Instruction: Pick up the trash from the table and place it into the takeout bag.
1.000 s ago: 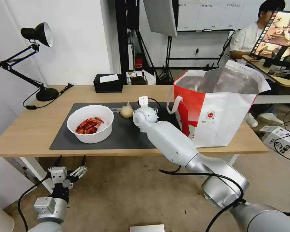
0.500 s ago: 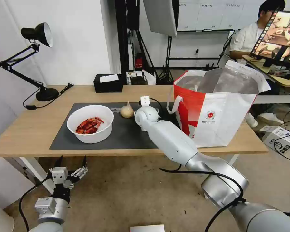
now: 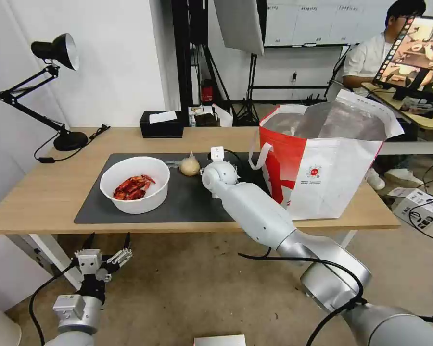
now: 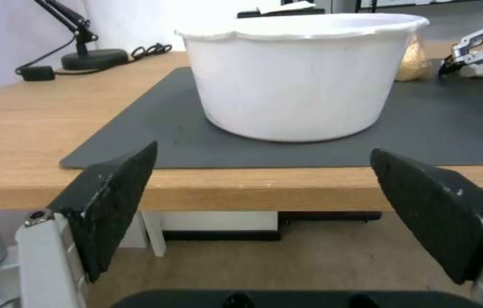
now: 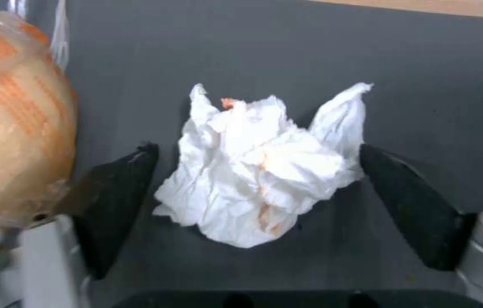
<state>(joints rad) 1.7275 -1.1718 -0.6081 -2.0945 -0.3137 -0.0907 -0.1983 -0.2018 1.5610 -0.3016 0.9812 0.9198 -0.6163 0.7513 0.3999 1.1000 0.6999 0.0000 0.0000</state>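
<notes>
**Right end effector open around the crumpled tissue**

The crumpled white tissue (image 5: 258, 171) lies on the dark grey mat (image 3: 187, 202) at the centre of the right wrist frame, a lumpy wad with no clear long axis and 2 peaks pointing toward the top of that frame. The right end effector (image 5: 258, 201) is spread wide with 1 black pad on each side of the tissue; only the right-hand pad touches it and nothing is held. At the left edge of that frame the knotted beige-filled bag (image 5: 13, 128) sits just beside the left-hand pad. In the head view this bag (image 3: 189, 166) stands knot-up, centre frame.

The white bowl of red crayfish shells (image 3: 135, 184) stands upright left of centre on the mat, bare mat all around it. The takeout bag (image 3: 322, 158) stands mouth-up at the right of the counter (image 3: 43, 197), its near face close to the counter's front edge.

The right arm reaches from lower right diagonally up to the mat, wrist bent down. The left end effector (image 3: 107, 244), lower left, sits below the counter's front edge, fingers wide apart and empty, pointing at the bowl.
</notes>
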